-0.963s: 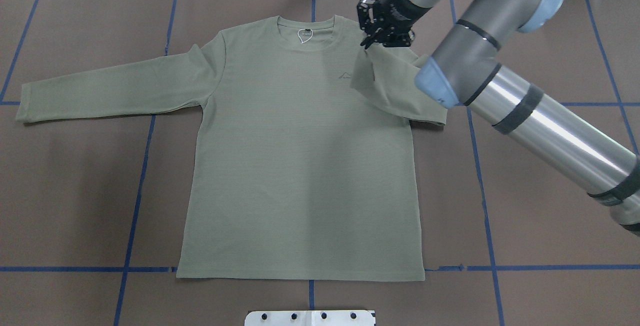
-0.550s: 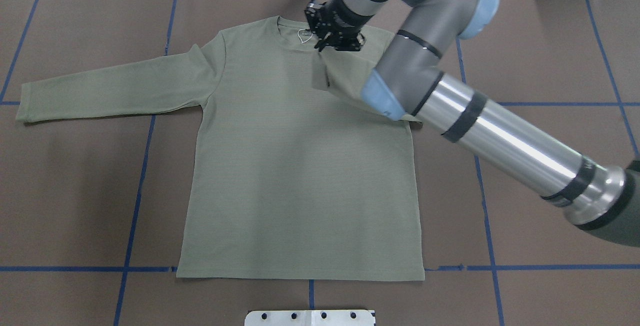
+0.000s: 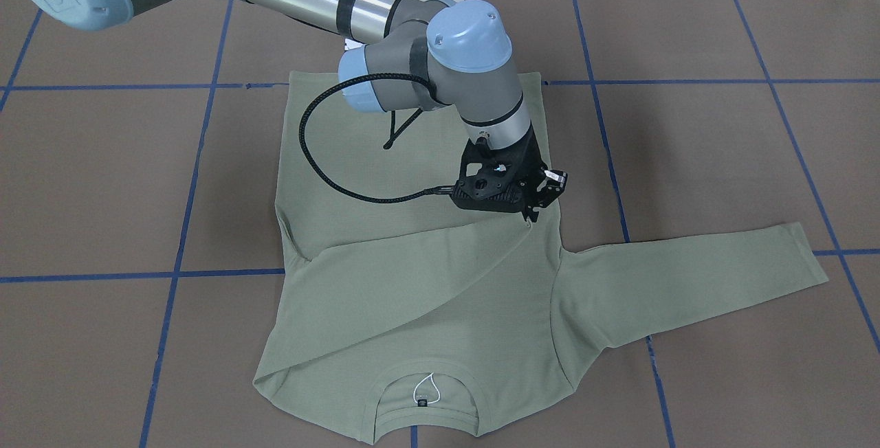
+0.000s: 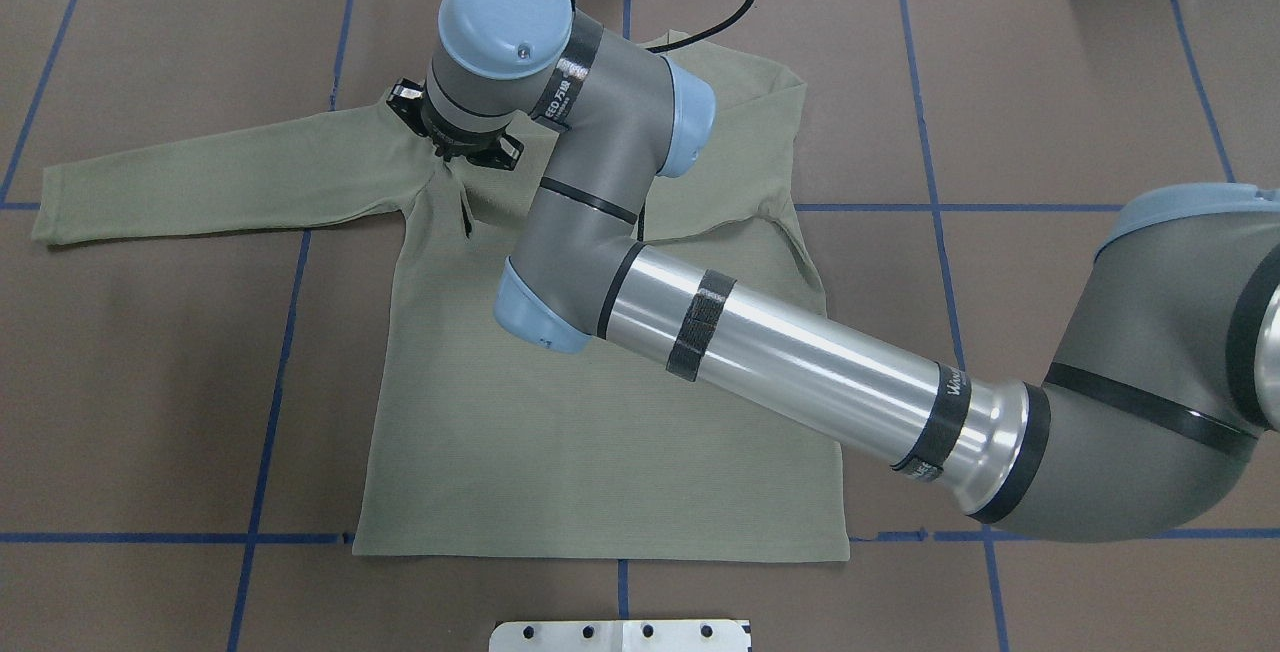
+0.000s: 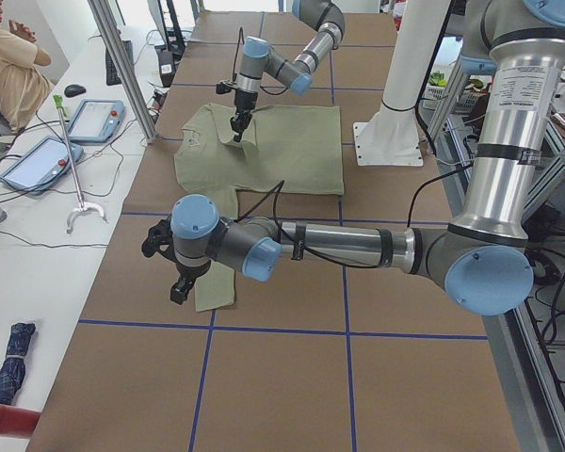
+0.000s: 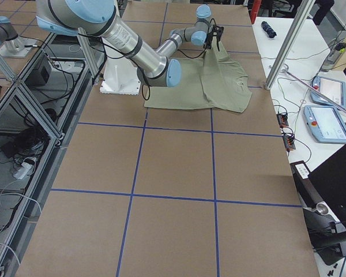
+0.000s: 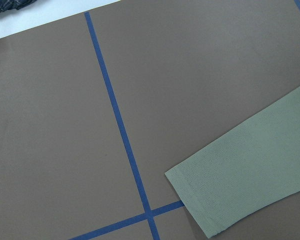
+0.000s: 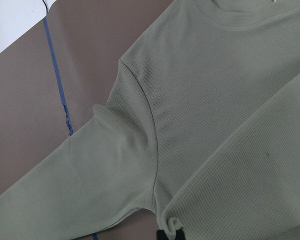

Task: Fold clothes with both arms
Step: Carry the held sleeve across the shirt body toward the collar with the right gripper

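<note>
The sage-green shirt (image 4: pixel 600 452) lies flat, front up, on the brown table, collar and white neck loop (image 3: pixel 426 389) at the far edge. My right arm reaches across it. The right gripper (image 4: pixel 455 154) (image 3: pixel 533 216) is shut on the cuff of the shirt's left sleeve (image 3: pixel 412 269), which lies pulled diagonally over the chest to the right shoulder. The right sleeve (image 4: pixel 220 182) stretches out flat, and its cuff (image 7: pixel 250 170) shows in the left wrist view. My left gripper (image 5: pixel 177 287) hangs above that cuff, seen only from the side, so I cannot tell its state.
Blue tape lines (image 4: pixel 270 382) grid the brown table cover. The white pedestal base (image 4: pixel 620 635) sits at the near edge behind the shirt's hem. A person (image 5: pixel 9 75) sits by a white side table with tablets (image 5: pixel 94 118) past the collar end.
My right gripper has travelled left across the shirt from the left shoulder to the right shoulder, dragging the left sleeve over the chest. The collar is now hidden under the arm in the overhead view.
</note>
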`<act>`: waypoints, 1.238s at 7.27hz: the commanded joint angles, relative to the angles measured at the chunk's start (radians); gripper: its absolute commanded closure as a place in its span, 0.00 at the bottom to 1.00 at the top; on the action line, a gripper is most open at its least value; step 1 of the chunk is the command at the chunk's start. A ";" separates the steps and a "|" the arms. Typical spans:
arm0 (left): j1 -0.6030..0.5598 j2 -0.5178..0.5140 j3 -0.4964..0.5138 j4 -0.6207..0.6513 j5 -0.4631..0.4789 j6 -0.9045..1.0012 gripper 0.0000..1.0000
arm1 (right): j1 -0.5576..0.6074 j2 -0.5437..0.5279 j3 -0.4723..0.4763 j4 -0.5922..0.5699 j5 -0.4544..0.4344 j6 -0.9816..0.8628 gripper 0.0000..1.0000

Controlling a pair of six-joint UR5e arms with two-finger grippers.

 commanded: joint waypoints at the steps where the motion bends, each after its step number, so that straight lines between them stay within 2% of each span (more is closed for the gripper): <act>1: 0.000 -0.001 -0.001 0.000 0.000 0.000 0.00 | -0.010 0.036 -0.070 0.060 -0.032 0.002 1.00; 4: 0.000 -0.001 -0.001 0.000 0.000 0.000 0.00 | -0.011 0.038 -0.104 0.097 -0.043 0.002 1.00; 5: 0.000 -0.001 -0.001 0.000 0.000 0.000 0.00 | -0.011 0.044 -0.137 0.132 -0.059 0.003 0.84; 6: 0.000 -0.001 0.000 -0.001 -0.002 0.001 0.00 | -0.011 0.067 -0.172 0.140 -0.072 0.006 0.36; 7: 0.002 -0.001 0.003 -0.003 -0.020 0.003 0.00 | -0.014 0.096 -0.209 0.140 -0.072 0.021 0.24; 8: 0.002 -0.001 0.006 -0.003 -0.055 0.003 0.00 | -0.017 0.107 -0.222 0.140 -0.072 0.026 0.19; 9: 0.008 -0.001 0.009 -0.003 -0.060 0.006 0.00 | -0.017 0.107 -0.223 0.140 -0.072 0.026 0.02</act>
